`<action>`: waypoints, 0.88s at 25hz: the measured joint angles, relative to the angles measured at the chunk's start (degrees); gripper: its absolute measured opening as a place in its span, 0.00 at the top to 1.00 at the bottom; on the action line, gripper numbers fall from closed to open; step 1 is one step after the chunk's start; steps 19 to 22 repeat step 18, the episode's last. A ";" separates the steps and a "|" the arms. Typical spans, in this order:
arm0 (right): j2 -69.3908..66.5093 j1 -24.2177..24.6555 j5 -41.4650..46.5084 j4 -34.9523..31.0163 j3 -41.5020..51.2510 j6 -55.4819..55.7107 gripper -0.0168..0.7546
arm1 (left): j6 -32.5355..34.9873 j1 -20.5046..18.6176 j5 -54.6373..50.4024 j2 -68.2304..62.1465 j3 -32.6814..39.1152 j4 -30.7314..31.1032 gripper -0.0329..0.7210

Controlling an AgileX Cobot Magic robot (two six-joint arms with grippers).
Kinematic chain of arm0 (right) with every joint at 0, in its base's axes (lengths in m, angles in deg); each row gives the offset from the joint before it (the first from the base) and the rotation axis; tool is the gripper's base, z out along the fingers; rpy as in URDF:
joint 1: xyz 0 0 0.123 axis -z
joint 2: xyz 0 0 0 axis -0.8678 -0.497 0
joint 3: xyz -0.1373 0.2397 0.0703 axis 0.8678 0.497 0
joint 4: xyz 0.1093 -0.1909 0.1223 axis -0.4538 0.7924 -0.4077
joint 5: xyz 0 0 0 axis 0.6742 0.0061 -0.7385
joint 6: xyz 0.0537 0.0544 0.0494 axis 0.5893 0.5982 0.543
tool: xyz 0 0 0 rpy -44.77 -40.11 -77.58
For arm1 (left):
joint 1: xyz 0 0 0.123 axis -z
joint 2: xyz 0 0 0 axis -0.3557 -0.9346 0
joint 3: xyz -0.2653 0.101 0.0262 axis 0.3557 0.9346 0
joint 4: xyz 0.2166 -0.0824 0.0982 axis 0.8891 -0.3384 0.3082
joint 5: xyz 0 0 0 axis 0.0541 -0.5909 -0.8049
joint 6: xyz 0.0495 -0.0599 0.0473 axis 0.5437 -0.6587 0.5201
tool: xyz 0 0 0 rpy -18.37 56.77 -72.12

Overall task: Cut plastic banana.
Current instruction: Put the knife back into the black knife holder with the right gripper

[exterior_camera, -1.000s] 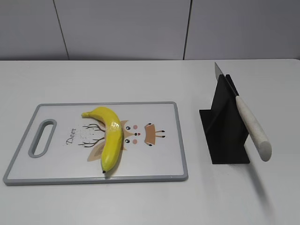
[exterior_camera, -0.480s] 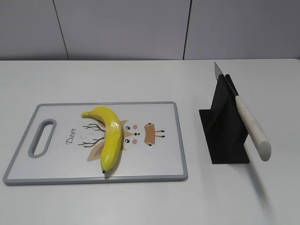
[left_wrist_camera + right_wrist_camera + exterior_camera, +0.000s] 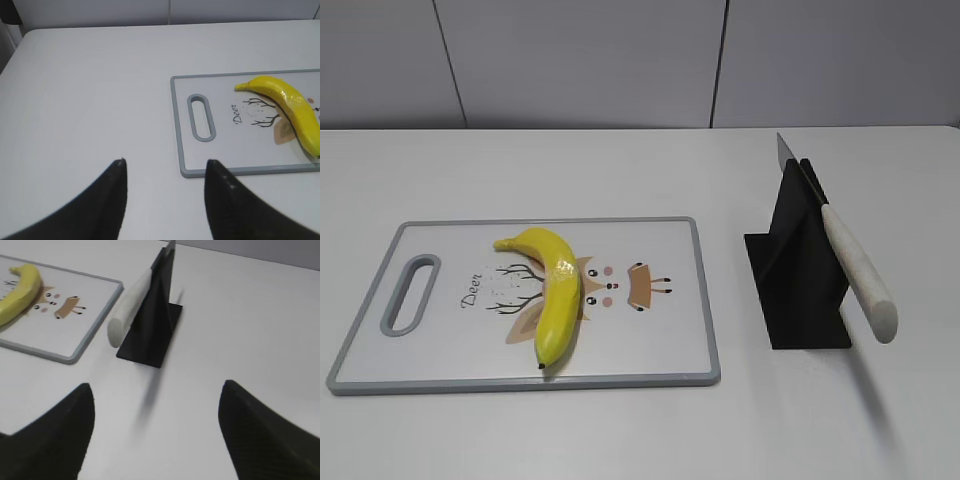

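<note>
The plastic banana (image 3: 555,292) lies beside "Deer" on the cutting board (image 3: 660,355).

A bare test bench in a lab: a plain white table (image 3: 620,440) runs back to grey wall panels (image 3: 580,60) along its far edge.

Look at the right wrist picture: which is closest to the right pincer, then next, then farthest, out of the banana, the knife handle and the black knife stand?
1. Black knife stand: its base lies just ahead of the right pincer.
2. Knife handle: propped on the stand's left side, nearly as close.
3. Plastic banana: far left, on the cutting board.
</note>
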 joint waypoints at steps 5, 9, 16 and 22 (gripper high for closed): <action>0.00 6.99 0.00 0.00 0.00 0.00 0.22 | 0.00 0.00 0.00 0.00 0.00 0.00 0.32; 0.00 7.82 0.00 -0.04 0.00 0.00 0.22 | 0.00 0.00 0.00 0.00 0.00 0.00 0.32; 0.00 7.82 0.00 -0.04 0.00 -0.07 0.22 | 0.00 0.00 0.00 0.00 0.00 0.00 0.33; 0.00 7.82 0.00 -0.04 0.00 -0.07 0.22 | 0.00 0.00 0.00 0.00 0.00 0.00 0.34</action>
